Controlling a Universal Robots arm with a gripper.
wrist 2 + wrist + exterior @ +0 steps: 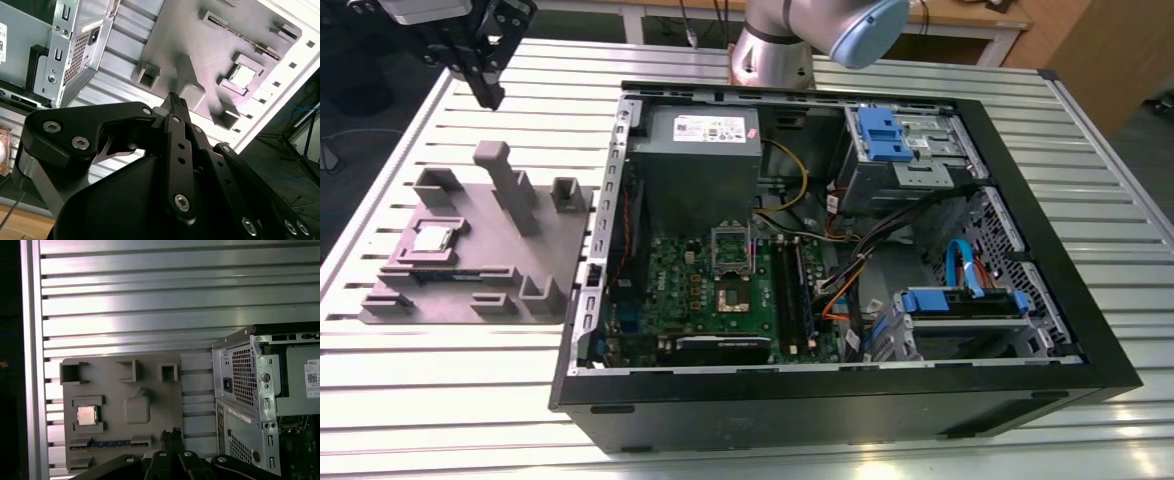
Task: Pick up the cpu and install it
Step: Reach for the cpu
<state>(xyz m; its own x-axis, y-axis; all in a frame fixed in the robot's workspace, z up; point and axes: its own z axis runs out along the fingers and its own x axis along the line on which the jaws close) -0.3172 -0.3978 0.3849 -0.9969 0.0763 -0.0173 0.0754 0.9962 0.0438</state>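
The cpu (431,238) is a small silver square lying in a recess of the grey fixture plate (467,275), at the exterior view's left, beside the open computer case. It also shows as the cpu (243,76) in the second wrist view and the cpu (87,415) in the first. My black gripper (490,98) hangs high above the table behind the fixture, well apart from the chip. Its fingertips (175,100) meet, shut on nothing. The motherboard's socket (731,291) lies open, its silver bracket (730,244) standing upright.
The open case (841,385) holds a grey power supply (703,150), blue drive brackets (886,135) and loose cables (854,275). Upright grey posts (504,180) rise from the fixture. The slatted metal table (440,400) ends close to the fixture at the exterior view's left.
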